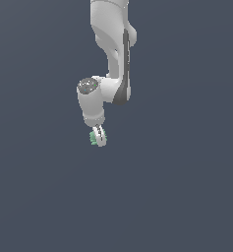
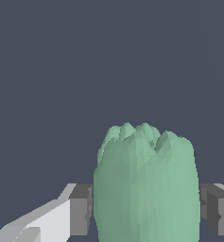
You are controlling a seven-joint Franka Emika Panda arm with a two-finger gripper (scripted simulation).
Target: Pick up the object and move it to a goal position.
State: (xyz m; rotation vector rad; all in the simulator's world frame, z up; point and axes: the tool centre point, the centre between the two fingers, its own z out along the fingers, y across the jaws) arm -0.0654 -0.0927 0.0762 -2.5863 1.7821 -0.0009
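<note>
Pincer (image 1: 99, 137) closed down on the object (image 1: 93, 137), a small mint-green lump, gripped between the two fingers and sticking out toward the exterior view's left. In the wrist view, going left to right: white finger body with a grey pad (image 2: 80, 210) pressed against the near flank of the object (image 2: 146, 189), then the green mass itself filling the gap, then the second grey pad (image 2: 217, 208) touching its other flank. Jaws narrow, spaced only by the width of the lump. Lumpy, ridged crown on the green piece (several rounded bumps along its far edge), smooth faceted sides below.

Arm (image 1: 113, 49) entering from the top of the exterior view, white links with a dark strip along one side, dropping down to a bent joint and then to the wrist (image 1: 91, 101), a rounded white housing with a grey cap. Wrist pointing downward, hand below it, fingertips at the lowest point of the whole arm. Whole chain slightly left of centre in the exterior view.

Plain dark blue-grey surface (image 1: 187, 197) all around and behind; no edge or shadow to show whether the object touches it, so cannot tell if held aloft or resting.
</note>
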